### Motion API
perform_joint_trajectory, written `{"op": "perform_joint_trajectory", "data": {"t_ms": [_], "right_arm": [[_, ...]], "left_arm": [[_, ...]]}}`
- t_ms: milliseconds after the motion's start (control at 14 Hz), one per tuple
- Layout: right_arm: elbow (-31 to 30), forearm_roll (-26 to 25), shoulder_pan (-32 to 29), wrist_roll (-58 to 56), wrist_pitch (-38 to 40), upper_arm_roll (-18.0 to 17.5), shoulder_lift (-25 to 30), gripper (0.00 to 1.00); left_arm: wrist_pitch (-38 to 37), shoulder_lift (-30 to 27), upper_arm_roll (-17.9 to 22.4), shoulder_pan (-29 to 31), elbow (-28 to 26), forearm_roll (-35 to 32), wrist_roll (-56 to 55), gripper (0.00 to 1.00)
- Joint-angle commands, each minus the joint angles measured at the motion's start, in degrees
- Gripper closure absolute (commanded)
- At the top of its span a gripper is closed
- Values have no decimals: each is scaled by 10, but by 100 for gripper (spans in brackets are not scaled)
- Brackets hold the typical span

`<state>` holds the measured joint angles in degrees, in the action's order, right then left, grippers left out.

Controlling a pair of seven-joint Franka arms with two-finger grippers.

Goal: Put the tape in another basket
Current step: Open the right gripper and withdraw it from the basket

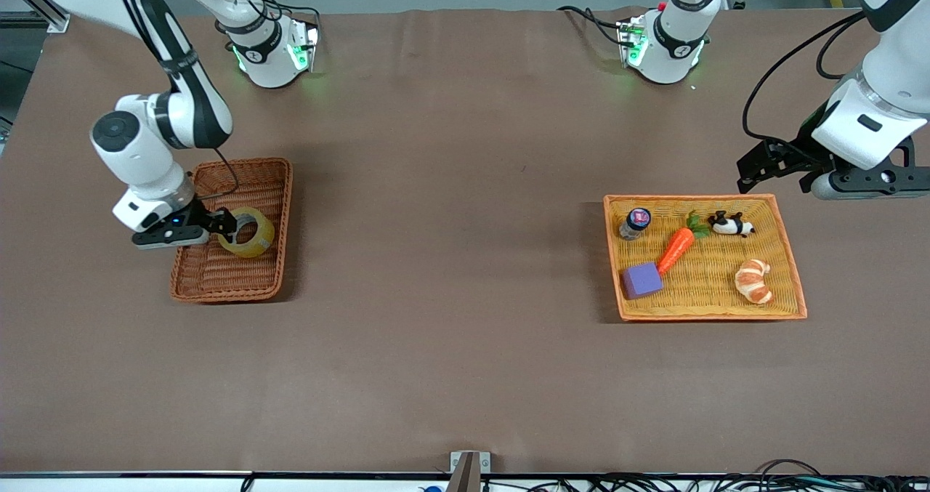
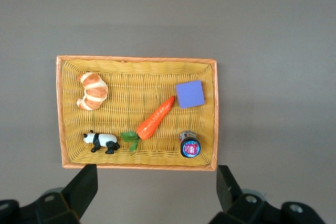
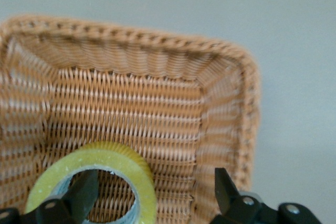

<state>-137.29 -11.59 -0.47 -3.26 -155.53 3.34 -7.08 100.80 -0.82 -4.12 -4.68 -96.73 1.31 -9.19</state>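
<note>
Tape (image 1: 248, 232) in basket (image 1: 234, 280), left of frame. Right gripper (image 1: 225, 224) jaws spread, one finger inside ring: risk of snagging on withdrawal. Left gripper (image 1: 755, 166) open, waiting above tray (image 1: 788, 256).

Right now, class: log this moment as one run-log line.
tape: in basket | right gripper: open, at tape | left gripper: open, waiting above yellow tray

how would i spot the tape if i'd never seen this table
Find the dark reddish-brown basket toward the right arm's end of the table. The tape lies inside it, at the right gripper. It is a yellowish see-through ring, the only thing in that basket.
</note>
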Motion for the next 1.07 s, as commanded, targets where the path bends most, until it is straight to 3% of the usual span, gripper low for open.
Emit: {"op": "perform_joint_trajectory", "data": {"t_ms": [0,143,286,571,857,1000], "right_arm": [[83,12,3,-3,153,-7,50,0],[181,17,7,-2,285,-13,50,0],[285,73,11,-2,410,-14,49,0],[454,97,6,-3,569,-11,44,0],[525,100,7,31,700,-12,51,0],[527,118,7,39,708,-12,53,0]], "left_arm": [[-2,4,2,-1,10,-10,10,0],[-2,4,2,-2,11,-10,9,0],[-2,4,2,-2,11,-10,9,0],[-2,4,2,-2,11,-10,8,0],[-2,4,2,-1,11,-10,8,0],[-2,4,2,-1,11,-10,8,0]]}}
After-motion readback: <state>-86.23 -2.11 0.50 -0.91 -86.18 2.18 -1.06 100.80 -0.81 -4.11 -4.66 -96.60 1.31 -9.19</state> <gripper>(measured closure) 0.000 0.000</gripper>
